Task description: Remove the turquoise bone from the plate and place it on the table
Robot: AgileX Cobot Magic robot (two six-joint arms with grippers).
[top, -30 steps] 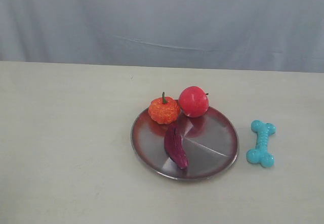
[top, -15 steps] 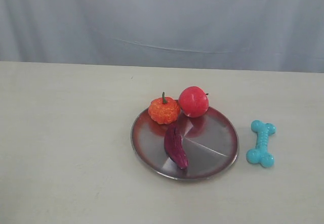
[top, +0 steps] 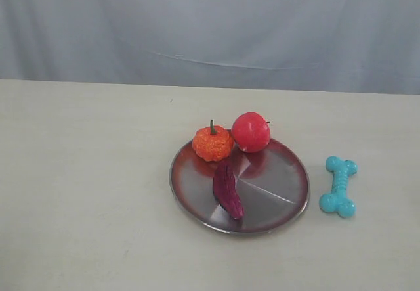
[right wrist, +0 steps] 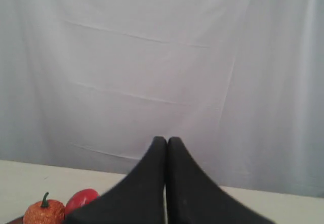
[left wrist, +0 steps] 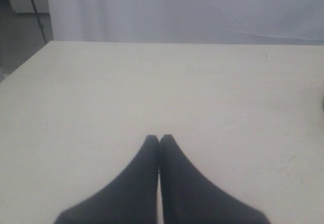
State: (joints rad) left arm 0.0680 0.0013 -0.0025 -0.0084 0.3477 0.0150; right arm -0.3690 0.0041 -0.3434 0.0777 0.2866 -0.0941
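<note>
The turquoise bone (top: 338,186) lies flat on the cream table (top: 92,173), just right of the round metal plate (top: 275,186) and clear of its rim. Neither arm shows in the exterior view. My left gripper (left wrist: 159,138) is shut with nothing in it, above bare tabletop. My right gripper (right wrist: 166,140) is also shut and empty, pointing toward the grey backdrop; the bone is out of sight in both wrist views.
An orange pumpkin toy (top: 212,142), a red apple (top: 251,132) and a dark purple pod (top: 227,190) sit on the plate. The pumpkin (right wrist: 43,213) and apple (right wrist: 81,199) also appear low in the right wrist view. A grey curtain (top: 210,28) hangs behind the table.
</note>
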